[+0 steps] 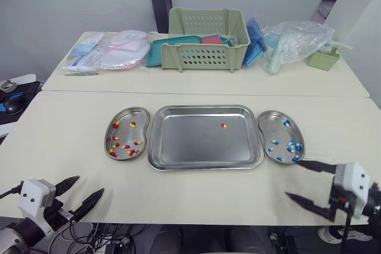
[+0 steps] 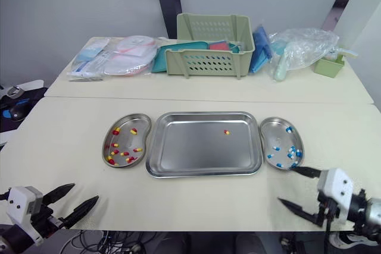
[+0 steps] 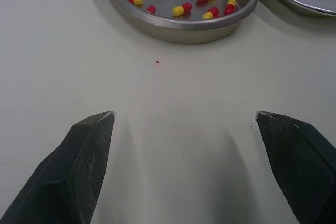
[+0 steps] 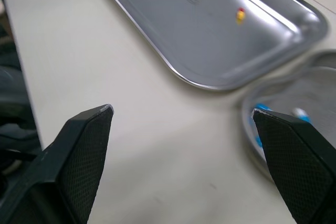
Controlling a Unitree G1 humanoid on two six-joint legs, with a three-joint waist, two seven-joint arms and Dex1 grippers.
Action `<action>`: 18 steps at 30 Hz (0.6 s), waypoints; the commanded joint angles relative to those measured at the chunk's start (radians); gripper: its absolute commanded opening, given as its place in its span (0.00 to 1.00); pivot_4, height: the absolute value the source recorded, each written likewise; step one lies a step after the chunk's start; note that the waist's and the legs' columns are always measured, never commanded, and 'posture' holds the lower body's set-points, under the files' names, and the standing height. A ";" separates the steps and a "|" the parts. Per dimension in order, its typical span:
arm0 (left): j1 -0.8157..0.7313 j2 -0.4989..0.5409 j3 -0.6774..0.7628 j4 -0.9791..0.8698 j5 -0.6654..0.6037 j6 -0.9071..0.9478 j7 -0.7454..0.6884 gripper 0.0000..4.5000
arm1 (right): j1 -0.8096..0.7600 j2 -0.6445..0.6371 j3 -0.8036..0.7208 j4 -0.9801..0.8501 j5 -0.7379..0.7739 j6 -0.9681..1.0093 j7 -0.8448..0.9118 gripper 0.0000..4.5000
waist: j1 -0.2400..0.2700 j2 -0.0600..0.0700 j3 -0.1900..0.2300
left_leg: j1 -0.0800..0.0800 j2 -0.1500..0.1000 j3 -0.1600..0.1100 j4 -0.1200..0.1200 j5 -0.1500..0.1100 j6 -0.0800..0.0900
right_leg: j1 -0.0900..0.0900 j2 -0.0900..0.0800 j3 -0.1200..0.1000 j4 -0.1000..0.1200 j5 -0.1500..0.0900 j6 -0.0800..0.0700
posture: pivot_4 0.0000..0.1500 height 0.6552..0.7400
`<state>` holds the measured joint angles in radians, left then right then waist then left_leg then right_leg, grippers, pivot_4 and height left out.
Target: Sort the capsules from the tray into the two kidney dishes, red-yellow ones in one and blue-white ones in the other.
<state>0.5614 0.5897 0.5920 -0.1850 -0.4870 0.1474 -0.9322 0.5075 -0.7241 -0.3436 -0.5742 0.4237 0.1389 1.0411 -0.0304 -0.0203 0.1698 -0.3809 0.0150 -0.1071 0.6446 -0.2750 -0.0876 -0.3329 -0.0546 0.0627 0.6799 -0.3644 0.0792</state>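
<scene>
A steel tray [image 1: 205,138] lies mid-table with one red-yellow capsule [image 1: 224,125] in it. To its left, a kidney dish [image 1: 127,133] holds several red-yellow capsules [image 3: 182,9]. The kidney dish [image 1: 280,137] on the tray's right holds several blue-white capsules [image 1: 292,146]. My left gripper [image 1: 79,193] is open and empty at the table's front left edge, short of the left dish. My right gripper [image 1: 305,184] is open and empty at the front right, just in front of the right dish.
On the far table stand a green basket [image 1: 207,38], packaged supplies [image 1: 110,50], a plastic bag [image 1: 297,41] and a small green box [image 1: 324,59]. A seam runs between the two tables behind the dishes.
</scene>
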 commanded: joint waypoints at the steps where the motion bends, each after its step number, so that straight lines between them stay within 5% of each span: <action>1: 0.019 0.001 0.005 -0.037 -0.012 -0.002 -0.004 0.99 | -0.006 0.075 0.094 -0.063 -0.072 -0.047 -0.100 1.00 | 0.000 -0.001 -0.001 | 0.000 0.000 0.000 0.000 0.000 0.000 | 0.000 0.000 0.000 0.000 0.000 0.000 | 1.00 1.00; 8: 0.071 -0.018 0.021 -0.092 -0.026 0.009 0.009 0.99 | -0.070 0.191 0.243 -0.031 -0.179 -0.083 -0.228 1.00 | -0.001 -0.001 -0.001 | 0.000 0.000 0.000 0.000 0.000 0.000 | 0.000 0.000 0.000 0.000 0.000 0.000 | 1.00 1.00; 18: 0.061 0.020 0.008 -0.196 -0.040 -0.019 -0.023 0.99 | -0.080 0.207 0.269 0.044 -0.198 -0.159 -0.262 1.00 | 0.003 -0.003 -0.002 | 0.000 0.000 0.000 0.000 0.000 0.000 | 0.000 0.000 0.000 0.000 0.000 0.000 | 1.00 1.00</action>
<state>0.6296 0.5848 0.5937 -0.3268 -0.5081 0.1417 -0.9348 0.4201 -0.5242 -0.0737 -0.5197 0.2201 0.0139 0.7866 -0.0271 -0.0232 0.1680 -0.3807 0.0149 -0.1074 0.6446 -0.2751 -0.0878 -0.3327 -0.0547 0.0624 0.6797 -0.3644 0.0791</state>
